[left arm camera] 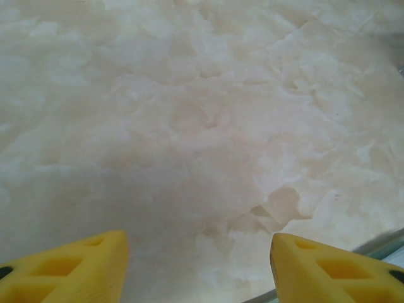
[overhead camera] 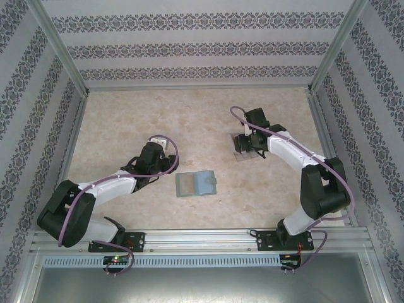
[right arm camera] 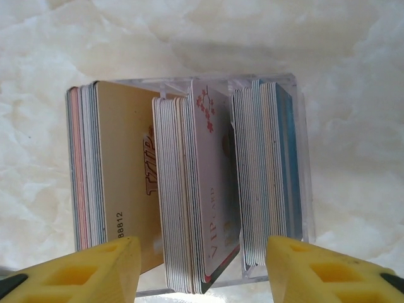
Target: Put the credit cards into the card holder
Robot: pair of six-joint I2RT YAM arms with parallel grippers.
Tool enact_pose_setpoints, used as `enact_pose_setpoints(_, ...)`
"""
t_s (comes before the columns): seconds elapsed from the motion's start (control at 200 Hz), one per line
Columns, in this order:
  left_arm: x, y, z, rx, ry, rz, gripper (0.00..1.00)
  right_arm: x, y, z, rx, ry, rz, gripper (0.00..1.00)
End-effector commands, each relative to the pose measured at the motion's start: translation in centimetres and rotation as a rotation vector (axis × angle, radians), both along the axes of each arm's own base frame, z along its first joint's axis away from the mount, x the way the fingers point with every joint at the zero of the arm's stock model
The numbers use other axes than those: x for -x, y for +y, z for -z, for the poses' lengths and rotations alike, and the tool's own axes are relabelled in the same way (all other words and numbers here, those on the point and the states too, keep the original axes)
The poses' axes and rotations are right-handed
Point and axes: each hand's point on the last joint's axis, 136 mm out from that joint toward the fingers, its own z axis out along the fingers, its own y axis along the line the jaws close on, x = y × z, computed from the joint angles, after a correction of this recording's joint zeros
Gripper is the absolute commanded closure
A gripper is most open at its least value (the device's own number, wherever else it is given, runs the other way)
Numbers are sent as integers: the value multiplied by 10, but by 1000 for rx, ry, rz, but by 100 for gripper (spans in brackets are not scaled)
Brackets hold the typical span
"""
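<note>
- Right gripper partly open; just ahead, credit cards stand on edge in a clear rack, long edges running away from it.
- Left gripper partly open; card holder lies open nearby, tab toward the right arm.

Robot test cell: aluminium framing holds wallpaper-patterned panels around a marble-look surface, with a metal mounting rail in front.

From the top, the clear rack hides mostly under the right gripper, and the card holder has pockets too small to read. In the right wrist view most credit cards show just thin edges, and the tan card has its letters half hidden behind other cards. Both wrist views cut off the yellow fingers at the bottom.
</note>
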Motion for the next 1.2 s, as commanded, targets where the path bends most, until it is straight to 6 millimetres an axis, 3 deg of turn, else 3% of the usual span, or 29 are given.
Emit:
enact_pose_setpoints(0.0, -9, 5, -6, -14, -45, -20, 38, -3, -3, 4, 53, 34, -28, 43)
enact_pose_setpoints(0.165, -9, 7, -4, -22, -32, -30, 38, -8, -1, 24, 68, 75, -48, 39)
enact_pose_setpoints(0.385, -10, 9, -1, -35, -17, -48, 37, -15, -9, 29, 125, 80, -21, 42)
enact_pose_setpoints(0.674, -10, 10, 1, -37, -14, -55, 37, -19, -38, 11, 268, -22, 76, 45)
enact_pose_setpoints(0.989, -11, 9, 2, -42, -1, -57, 37, -24, -38, -2, 280, -91, 76, 55)
enact_pose_setpoints(1.194, -11, 10, 4, -48, 6, -62, 37, -24, -44, -14, 312, -134, 93, 56)
